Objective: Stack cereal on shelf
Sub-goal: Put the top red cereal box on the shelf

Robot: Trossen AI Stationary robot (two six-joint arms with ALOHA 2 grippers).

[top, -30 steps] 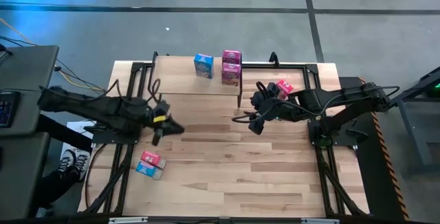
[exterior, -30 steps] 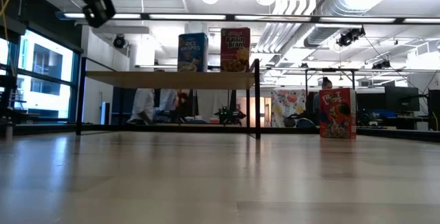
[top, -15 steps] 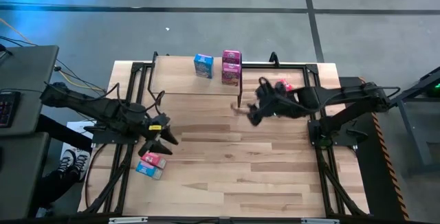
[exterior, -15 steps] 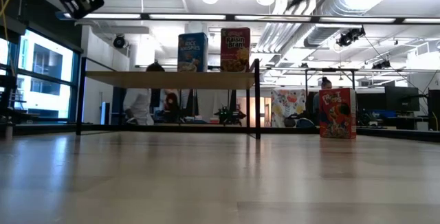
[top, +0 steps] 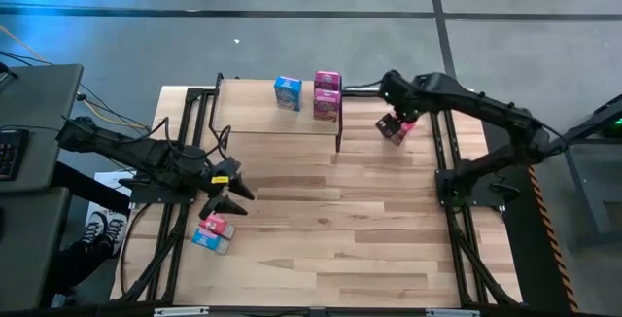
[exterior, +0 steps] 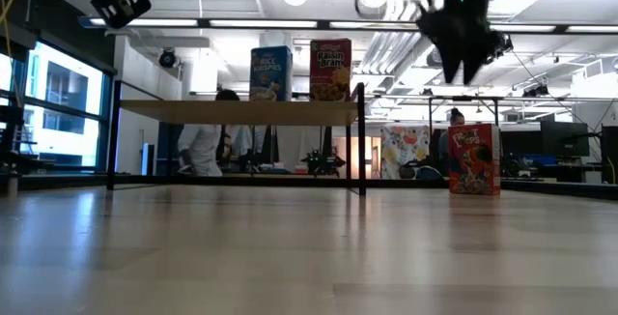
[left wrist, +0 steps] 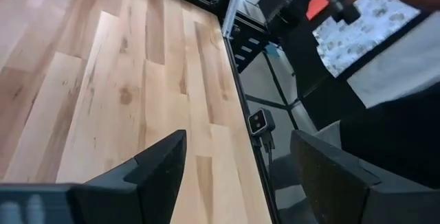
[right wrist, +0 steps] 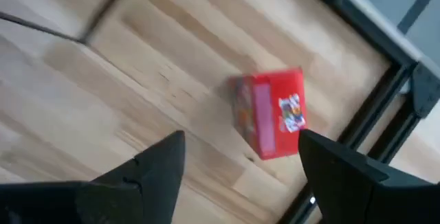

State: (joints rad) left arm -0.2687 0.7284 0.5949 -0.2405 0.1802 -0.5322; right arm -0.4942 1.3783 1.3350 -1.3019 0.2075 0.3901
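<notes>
Standing upright in low view, red cereal box (exterior: pixel 473 158) | directly beneath right gripper (top: pixel 396 125) | fingers apart, empty.

A robotics lab or open industrial workspace is indicated. In the low view, an exposed ceiling (exterior: pixel 290 6) with bare ducts (exterior: pixel 541 15), pipes and strip lighting is seen, with tall windows (exterior: pixel 58 102) at nine o'clock and monitors (exterior: pixel 560 139) at three o'clock. A person (exterior: pixel 205 146) is seen beyond the shelf (exterior: pixel 237 110). From above, a polished concrete floor (top: pixel 292 35) is shown around the plank surface (top: pixel 330 229), which is carried on a black metal frame (top: pixel 452 220). A desk (top: pixel 29 113) with trailing cables (top: pixel 107 108) stands at nine o'clock.
</notes>
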